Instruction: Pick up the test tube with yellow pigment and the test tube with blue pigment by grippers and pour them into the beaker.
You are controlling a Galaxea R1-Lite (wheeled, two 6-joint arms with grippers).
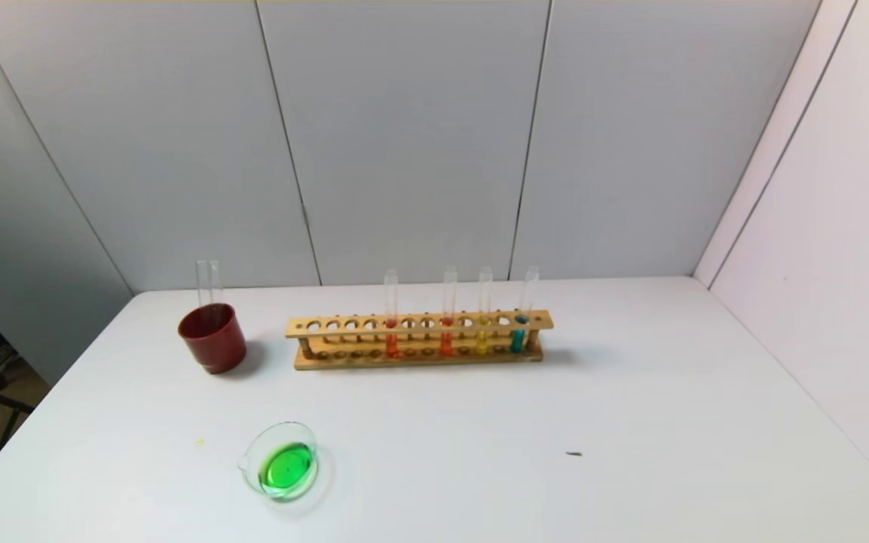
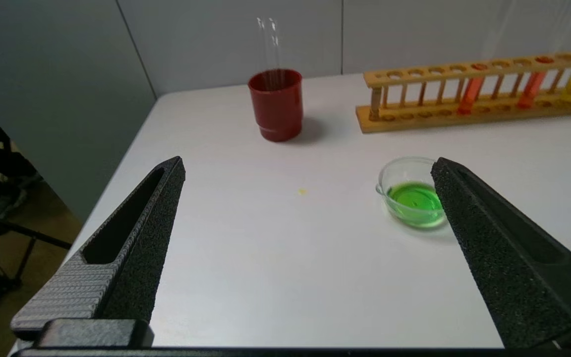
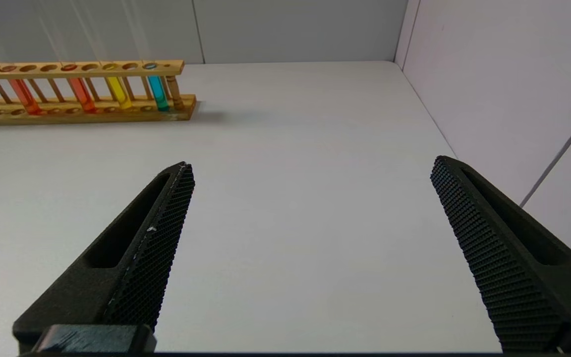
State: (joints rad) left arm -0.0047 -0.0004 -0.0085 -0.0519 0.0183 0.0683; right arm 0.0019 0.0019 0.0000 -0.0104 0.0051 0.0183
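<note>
The test tube with yellow pigment (image 1: 483, 324) and the test tube with blue pigment (image 1: 520, 324) stand upright near the right end of a wooden rack (image 1: 419, 341); both also show in the right wrist view, yellow tube (image 3: 118, 92) and blue tube (image 3: 158, 92). The beaker (image 1: 284, 461) sits at the front left of the table and holds green liquid. My left gripper (image 2: 308, 166) is open over the table, with the beaker (image 2: 409, 196) ahead and well below the fingers. My right gripper (image 3: 311, 166) is open above bare table, well short of the rack. Neither gripper shows in the head view.
A dark red cup (image 1: 212, 337) left of the rack holds two empty clear tubes. Two orange-red tubes (image 1: 391, 332) stand in the rack. A small yellow spot (image 1: 199, 442) and a dark speck (image 1: 573, 454) lie on the white table. Wall panels close the back and right.
</note>
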